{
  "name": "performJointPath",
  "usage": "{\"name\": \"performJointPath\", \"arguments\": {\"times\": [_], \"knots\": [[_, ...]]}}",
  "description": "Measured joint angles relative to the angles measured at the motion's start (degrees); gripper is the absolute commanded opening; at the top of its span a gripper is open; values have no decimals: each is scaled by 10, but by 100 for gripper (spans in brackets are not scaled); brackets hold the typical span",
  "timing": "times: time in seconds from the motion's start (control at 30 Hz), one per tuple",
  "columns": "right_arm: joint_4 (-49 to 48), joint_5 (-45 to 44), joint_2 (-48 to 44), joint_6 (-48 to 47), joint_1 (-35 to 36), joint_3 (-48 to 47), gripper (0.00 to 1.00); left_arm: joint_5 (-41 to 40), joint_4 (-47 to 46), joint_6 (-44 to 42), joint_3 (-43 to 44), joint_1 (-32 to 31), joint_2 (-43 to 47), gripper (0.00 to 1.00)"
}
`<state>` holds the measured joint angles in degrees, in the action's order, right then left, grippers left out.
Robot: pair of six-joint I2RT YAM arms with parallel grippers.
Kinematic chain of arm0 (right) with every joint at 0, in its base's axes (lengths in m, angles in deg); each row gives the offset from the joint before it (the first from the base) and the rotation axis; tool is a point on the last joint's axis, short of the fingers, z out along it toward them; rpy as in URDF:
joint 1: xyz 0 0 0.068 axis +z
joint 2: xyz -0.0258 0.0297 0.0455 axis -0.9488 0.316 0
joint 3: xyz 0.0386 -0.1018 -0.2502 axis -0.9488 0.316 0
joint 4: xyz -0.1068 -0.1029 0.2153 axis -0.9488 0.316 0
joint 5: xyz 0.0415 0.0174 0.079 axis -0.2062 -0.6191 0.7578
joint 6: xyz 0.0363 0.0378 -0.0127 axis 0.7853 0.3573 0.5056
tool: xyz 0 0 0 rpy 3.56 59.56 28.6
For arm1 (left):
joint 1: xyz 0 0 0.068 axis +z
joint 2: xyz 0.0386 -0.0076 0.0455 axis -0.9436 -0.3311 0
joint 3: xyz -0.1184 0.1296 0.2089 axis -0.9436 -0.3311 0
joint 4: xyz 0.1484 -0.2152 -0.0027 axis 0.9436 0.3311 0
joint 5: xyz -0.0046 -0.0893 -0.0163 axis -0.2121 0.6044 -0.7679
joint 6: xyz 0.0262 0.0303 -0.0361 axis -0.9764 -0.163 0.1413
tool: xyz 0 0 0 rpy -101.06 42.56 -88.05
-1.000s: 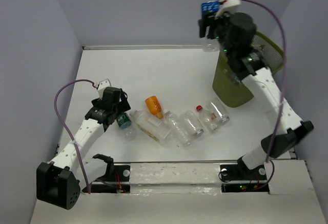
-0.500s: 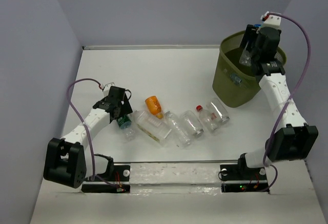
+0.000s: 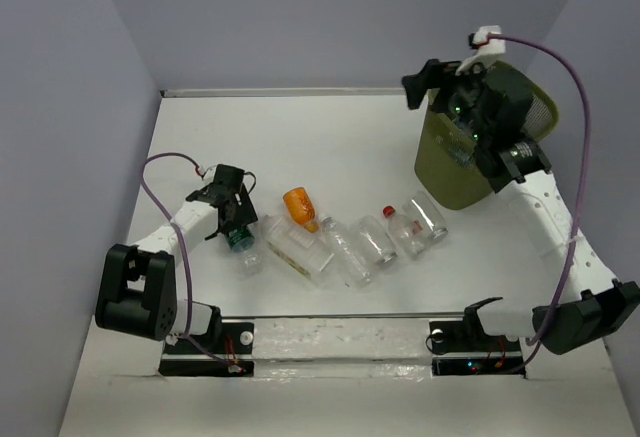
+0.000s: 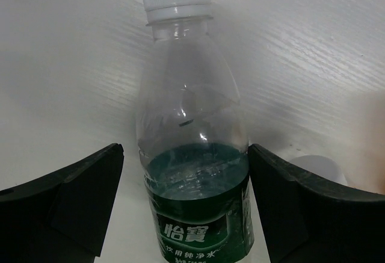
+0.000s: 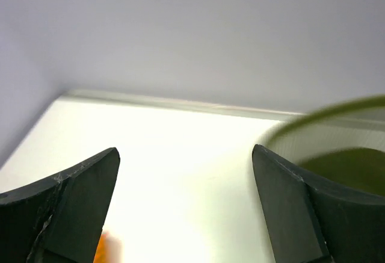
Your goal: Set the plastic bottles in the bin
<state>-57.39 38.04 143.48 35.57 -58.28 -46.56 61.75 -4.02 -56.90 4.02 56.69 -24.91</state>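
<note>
Left pincer point(image 4: 183, 150) gapes around a clear, green-labelled, white-capped bottle point(image 4: 192, 124); right pincer point(image 5: 184, 151) gapes too.

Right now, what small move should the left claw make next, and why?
Probably close the left claw on the green-labelled bottle: it lies on the table between the open fingers, apparently not gripped yet, and it belongs in the bin.

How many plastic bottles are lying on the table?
7, left to right: green-label bottle, squarish bottle, orange-capped bottle behind it, long clear bottle, short clear bottle, red-capped bottle, last bottle nearest the bin. Others may be hidden inside it.
</note>
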Motion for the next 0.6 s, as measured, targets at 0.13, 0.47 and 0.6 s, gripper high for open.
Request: {"name": "performJointPath", "arguments": {"times": [0.13, 0.47, 0.6], "knots": [[-23, 79, 49, 13, 112, 12, 92, 4, -1, -3, 0, 11, -3, 78], [-23, 136, 295, 36, 257, 57, 98, 5, -5, -9, 2, 17, 2, 63], [-23, 150, 347, 43, 269, 52, 97, 3, 2, -9, 2, 17, 53, 62]]}}
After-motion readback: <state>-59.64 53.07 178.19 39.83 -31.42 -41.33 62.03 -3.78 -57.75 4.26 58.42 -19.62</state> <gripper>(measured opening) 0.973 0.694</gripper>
